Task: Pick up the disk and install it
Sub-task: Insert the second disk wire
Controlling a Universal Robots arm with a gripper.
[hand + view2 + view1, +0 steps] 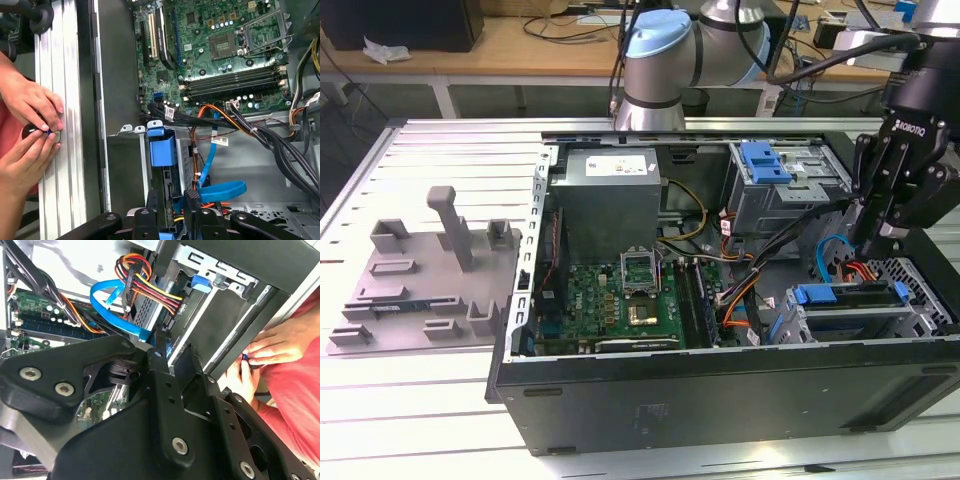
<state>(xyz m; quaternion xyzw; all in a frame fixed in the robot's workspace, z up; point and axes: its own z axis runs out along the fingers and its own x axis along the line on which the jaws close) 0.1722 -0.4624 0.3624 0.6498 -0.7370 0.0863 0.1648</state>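
While our gripper [873, 240] hangs over the disk [850, 305] already lying in its bay, we judge installation nearly finished; jaws look narrowly parted, holding nothing.

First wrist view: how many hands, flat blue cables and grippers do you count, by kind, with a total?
hands: 2
flat blue cable: 1
gripper: 1
Total: 4
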